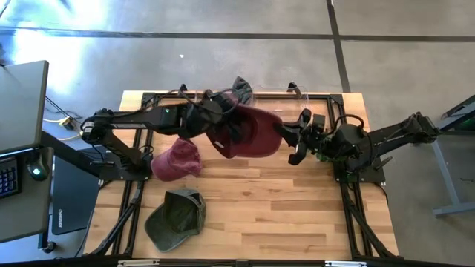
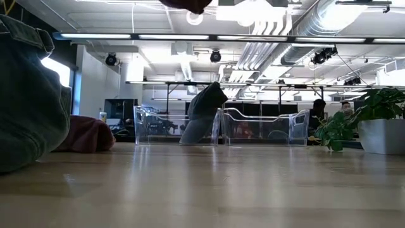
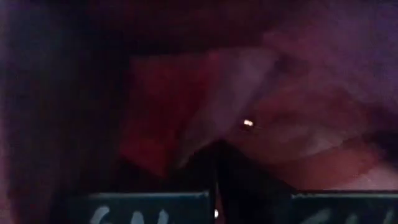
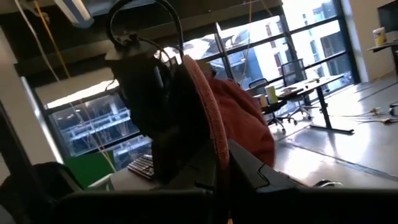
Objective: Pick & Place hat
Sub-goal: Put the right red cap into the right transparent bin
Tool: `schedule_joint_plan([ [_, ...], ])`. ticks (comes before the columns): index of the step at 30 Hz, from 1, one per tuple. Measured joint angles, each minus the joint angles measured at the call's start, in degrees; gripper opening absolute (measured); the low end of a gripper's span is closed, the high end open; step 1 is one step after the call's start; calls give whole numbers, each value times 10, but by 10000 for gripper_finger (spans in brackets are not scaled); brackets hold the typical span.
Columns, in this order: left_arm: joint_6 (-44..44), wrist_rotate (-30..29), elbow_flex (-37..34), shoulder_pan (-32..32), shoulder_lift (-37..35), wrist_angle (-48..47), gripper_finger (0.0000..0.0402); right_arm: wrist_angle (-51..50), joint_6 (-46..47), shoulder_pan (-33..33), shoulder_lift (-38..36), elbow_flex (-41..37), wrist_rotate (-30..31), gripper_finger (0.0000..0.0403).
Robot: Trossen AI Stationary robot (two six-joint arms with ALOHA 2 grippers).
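Gripping a maroon hat (image 1: 249, 132) from both sides, well above the bench (image 1: 297, 215): left gripper (image 1: 215, 126) clenched on the cap's left portion, right gripper (image 1: 293, 142) clenched on the edge at its right, jaws of each pressed tight with fabric pinched between. Stretched out between the two arms, so spread wide and fairly flat in the high view, underside showing, deep wine-red cloth with a darker patch near the left gripper. Seen edge-on from the right wrist as a thin reddish rim curving up from the jaws, with bunched red cloth beyond it. Filling the left wrist view entirely with dim red folds pressed close to the lens. Showing in the low view only as a dark red scrap (image 2: 186, 5) at the top margin, clear of the bench surface.

Lying below and to the left on the wood, a second maroon cap (image 1: 177, 159), rumpled into a soft mound. Nearer the front edge, an olive green cap (image 1: 177, 215), opening partly upward, brim toward the left. At the far edge, clear plastic bins (image 2: 262, 130) side by side, with a dark grey cap (image 2: 202, 114) draped over a bin wall. Off the right end, a potted plant (image 2: 370, 123).
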Motion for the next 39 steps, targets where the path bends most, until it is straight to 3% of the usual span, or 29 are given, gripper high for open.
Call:
schedule_joint_plan([
  [3,-22,8,65,-11,0,-118,0,7,-9,8,0,0,33,11],
  [7,-60,106,156,-15,-2,-262,0,12,-19,8,-1,0,60,7],
  [11,-98,178,195,-13,-2,-310,0,11,-20,6,-1,0,73,8],
  [14,-103,146,195,-19,-2,-286,0,12,-20,6,-1,0,73,12],
  [17,-97,71,195,-33,-1,-266,0,12,-20,5,-1,0,68,8],
  [26,-14,-94,188,-25,77,-181,0,22,-17,6,-1,0,27,12],
  [32,19,-179,186,-27,83,-192,0,28,-19,14,-1,0,7,7],
  [35,19,-186,183,-31,79,-203,0,24,-19,23,-1,0,35,11],
  [39,21,-115,185,-46,44,-207,0,28,-33,31,-1,0,107,8],
])
